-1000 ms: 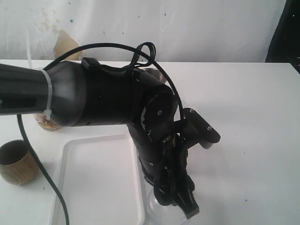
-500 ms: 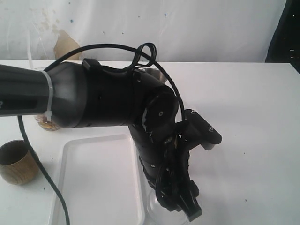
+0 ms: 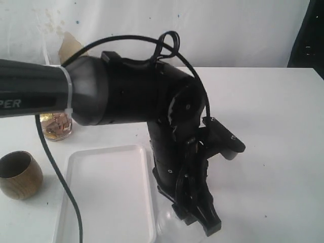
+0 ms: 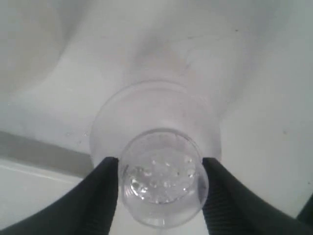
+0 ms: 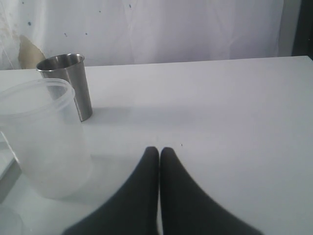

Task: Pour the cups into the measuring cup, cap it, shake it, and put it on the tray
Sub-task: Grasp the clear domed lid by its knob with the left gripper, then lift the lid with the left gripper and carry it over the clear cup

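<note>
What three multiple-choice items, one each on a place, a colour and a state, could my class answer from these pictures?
1. Where does the brown wooden cup stand, relative to the tray, in the exterior view? A on it; B left of it, on the table; C right of it.
2. What colour is the tray? A blue; B black; C white.
3. How is the right tool? A shut, empty; B wide open; C gripping a spoon.
Key: 1 B, it stands on the table beside the tray's left rim; 2 C, its floor and rim are white; 3 A, its fingers meet with nothing between.
</note>
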`<action>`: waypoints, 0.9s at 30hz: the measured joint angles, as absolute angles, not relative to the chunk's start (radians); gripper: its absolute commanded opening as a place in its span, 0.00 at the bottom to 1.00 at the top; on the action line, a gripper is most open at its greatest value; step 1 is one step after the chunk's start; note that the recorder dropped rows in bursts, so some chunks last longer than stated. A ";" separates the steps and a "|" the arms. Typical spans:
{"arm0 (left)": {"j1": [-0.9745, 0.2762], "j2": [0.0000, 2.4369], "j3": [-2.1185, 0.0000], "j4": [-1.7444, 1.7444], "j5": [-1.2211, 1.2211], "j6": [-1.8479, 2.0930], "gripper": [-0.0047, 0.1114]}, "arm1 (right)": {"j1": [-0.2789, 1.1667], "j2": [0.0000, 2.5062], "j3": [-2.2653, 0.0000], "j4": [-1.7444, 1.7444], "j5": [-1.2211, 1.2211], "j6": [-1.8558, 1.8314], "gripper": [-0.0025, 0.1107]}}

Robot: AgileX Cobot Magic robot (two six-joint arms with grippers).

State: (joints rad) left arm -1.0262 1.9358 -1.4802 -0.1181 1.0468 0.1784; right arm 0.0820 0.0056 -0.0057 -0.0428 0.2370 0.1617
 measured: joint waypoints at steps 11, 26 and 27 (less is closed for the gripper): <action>-1.003 1.679 -1.530 0.015 1.207 0.146 0.04 | 0.082 0.006 -0.006 -0.043 0.237 0.162 0.02; -0.484 1.452 -1.532 0.130 1.216 0.088 0.04 | 0.082 0.006 -0.006 -0.043 0.237 0.162 0.02; -0.455 1.459 -1.532 0.134 1.217 0.088 0.04 | 0.082 0.006 -0.006 -0.043 0.237 0.162 0.02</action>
